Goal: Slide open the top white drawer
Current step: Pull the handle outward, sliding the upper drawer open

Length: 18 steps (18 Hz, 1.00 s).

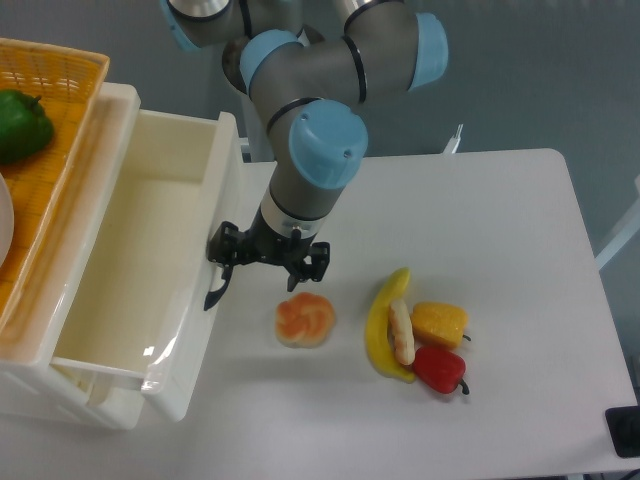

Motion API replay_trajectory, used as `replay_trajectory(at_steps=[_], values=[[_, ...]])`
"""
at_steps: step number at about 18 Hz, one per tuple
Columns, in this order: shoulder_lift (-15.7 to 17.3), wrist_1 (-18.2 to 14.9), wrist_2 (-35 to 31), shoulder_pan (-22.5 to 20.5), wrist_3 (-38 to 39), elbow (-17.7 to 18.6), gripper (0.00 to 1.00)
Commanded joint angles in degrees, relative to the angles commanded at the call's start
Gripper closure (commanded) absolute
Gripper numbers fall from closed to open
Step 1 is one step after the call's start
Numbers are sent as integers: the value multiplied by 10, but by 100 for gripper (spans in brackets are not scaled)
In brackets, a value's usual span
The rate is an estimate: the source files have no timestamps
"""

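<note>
The top white drawer (215, 180) stands pulled far out of the cabinet, its deep glossy inside bare. Its black curved handle (213, 294) sticks out from the front wall, facing the table. My gripper (270, 262) hangs just right of that front wall, well above the table. Its fingers look spread apart. The left finger (223, 252) is at the handle's upper end; I cannot tell whether it touches. Nothing is held between the fingers.
An orange woven basket (60, 120) with a green pepper (20, 125) sits on the cabinet. On the table lie a bread roll (305, 320), a banana (383, 325), a yellow pepper (440, 322) and a red pepper (440, 368). A black object (625, 432) is at the right front corner.
</note>
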<state>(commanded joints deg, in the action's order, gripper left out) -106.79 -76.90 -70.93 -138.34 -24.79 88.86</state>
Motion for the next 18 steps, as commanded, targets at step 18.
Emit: replay_trajectory(at_steps=[18], values=[[-6,-1,5,-36,-25,-11,0]])
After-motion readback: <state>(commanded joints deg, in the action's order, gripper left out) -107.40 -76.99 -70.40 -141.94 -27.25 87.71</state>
